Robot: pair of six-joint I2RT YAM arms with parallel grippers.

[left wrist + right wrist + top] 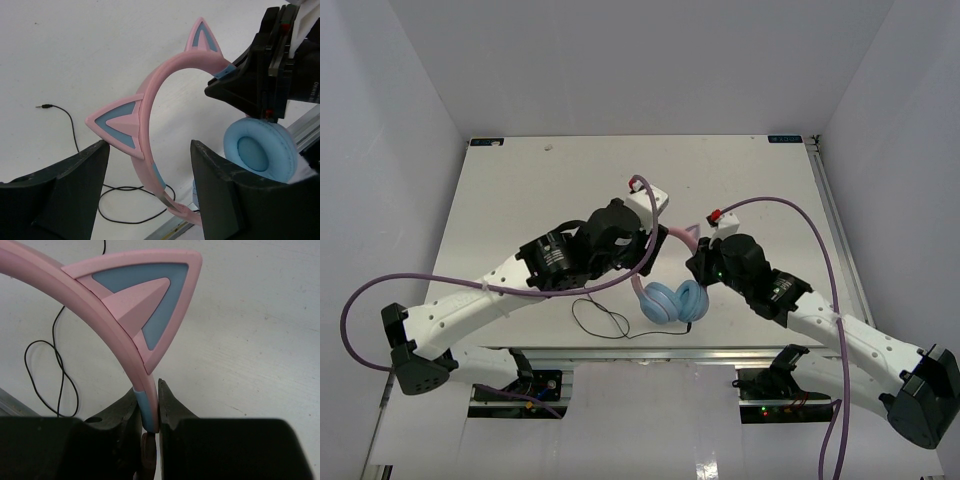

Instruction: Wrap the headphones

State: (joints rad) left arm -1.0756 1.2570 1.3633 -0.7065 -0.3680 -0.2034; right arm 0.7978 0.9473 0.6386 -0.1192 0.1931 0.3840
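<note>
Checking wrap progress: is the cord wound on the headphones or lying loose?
Loose: the cord lies in slack loops on the table, plug free, none around the headband.

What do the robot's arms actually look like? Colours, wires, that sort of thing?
The left arm and right arm are white shells with chunky black joints and bases. A thick purple cable trails along each. The left hand and right hand each have two blunt, matte black fingers.
</note>
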